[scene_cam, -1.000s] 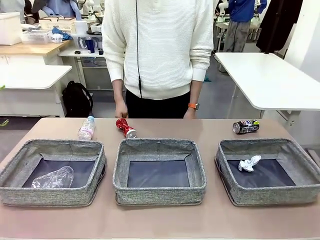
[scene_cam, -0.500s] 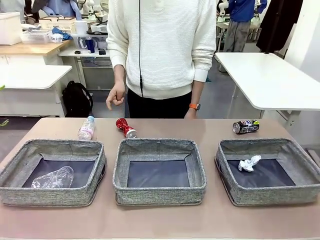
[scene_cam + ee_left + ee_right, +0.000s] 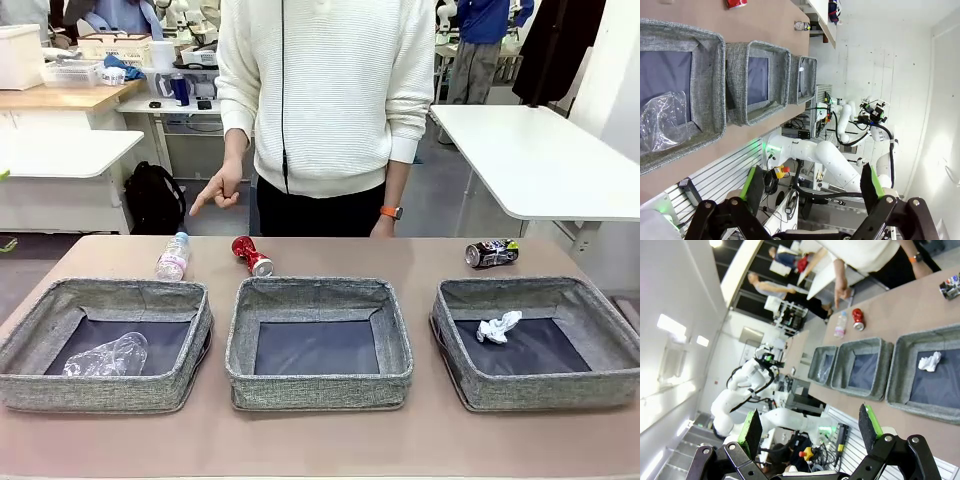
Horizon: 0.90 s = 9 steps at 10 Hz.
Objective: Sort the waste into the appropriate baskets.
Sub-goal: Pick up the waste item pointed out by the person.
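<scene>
You have three grey woven baskets in a row on the near half of the table: the left basket, the middle basket and the right basket.

The crumpled clear plastic bag lies on the dark floor of the left basket, towards its near left corner. The crumpled white paper lies in the right basket, left of its middle. The middle basket's floor is bare.

Three pieces lie on the table beyond the baskets. The small clear bottle with pink label is on its side just past the far right corner of the left basket. The crushed red can lies just beyond the far left corner of the middle basket, near the bottle but not touching it. The crushed black can lies on its side past the far wall of the right basket.

The person stands at the far edge. Their pointing hand is above the table, index finger aimed down and left. Their other hand, below an orange watch, hangs at the table edge.

Your left gripper has its green-padded fingers spread wide with nothing between them. Your right gripper is the same, wide apart and holding nothing.
</scene>
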### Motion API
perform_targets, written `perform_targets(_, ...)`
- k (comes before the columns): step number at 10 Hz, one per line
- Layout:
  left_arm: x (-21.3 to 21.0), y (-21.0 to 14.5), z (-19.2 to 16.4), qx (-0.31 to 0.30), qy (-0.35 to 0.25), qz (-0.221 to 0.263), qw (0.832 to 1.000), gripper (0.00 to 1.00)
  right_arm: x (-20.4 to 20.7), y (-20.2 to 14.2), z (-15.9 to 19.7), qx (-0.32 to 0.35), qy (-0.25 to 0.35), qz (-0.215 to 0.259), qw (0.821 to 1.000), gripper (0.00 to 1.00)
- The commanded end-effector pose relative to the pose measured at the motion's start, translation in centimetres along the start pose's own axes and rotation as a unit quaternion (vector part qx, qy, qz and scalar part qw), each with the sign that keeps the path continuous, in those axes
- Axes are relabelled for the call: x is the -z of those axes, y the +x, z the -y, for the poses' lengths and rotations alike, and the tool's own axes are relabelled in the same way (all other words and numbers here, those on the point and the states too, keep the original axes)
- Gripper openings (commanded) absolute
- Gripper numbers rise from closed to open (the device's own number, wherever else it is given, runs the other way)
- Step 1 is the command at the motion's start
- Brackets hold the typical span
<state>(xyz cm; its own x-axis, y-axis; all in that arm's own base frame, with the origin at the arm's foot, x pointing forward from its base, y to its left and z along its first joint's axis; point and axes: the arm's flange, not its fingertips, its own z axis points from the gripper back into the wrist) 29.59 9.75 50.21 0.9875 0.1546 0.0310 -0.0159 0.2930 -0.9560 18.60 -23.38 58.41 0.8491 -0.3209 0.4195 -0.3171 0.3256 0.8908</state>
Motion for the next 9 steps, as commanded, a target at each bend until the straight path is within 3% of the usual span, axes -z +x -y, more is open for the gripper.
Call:
perform_targets(1,-0.2,-0.1,0.1,0.002,-0.008,-0.001,1.000,1.00,0.1,-0.2,-0.2,-0.005,0.006,0.003,1.000,1.00)
perform_targets(2,0.0,0.0,0.0,0.000,0.000,0.000,1.000,1.00,0.1,-0.2,-0.2,-0.005,0.006,0.003,1.000,1.00)
perform_targets(3,3.9,2.4,1.2,0.014,0.244,0.031,0.969,1.00,0.1,-0.2,-0.2,-0.005,0.006,0.003,1.000,1.00)
perform_targets(4,7.5,4.9,1.6,0.027,0.389,0.078,0.918,1.00,0.1,-0.2,-0.2,-0.005,0.006,0.003,1.000,1.00)
perform_targets(5,10.0,6.7,1.7,0.043,0.508,0.141,0.849,1.00,0.1,-0.2,-0.2,-0.005,0.006,0.003,1.000,1.00)
perform_targets(6,12.4,7.7,1.2,0.072,0.586,0.101,0.801,1.00,0.1,-0.2,-0.2,-0.005,0.006,0.003,1.000,1.00)
perform_targets(7,13.9,8.2,1.2,0.099,0.587,0.145,0.790,1.00,0.1,-0.2,-0.2,-0.005,0.006,0.003,1.000,1.00)
perform_targets(8,14.5,8.3,1.4,0.146,0.556,0.186,0.797,1.00,0.1,-0.2,-0.2,-0.005,0.006,0.003,1.000,1.00)
perform_targets(9,13.6,7.2,2.9,0.119,0.378,0.091,0.914,1.00,0.1,-0.2,-0.2,-0.005,0.006,0.003,1.000,1.00)
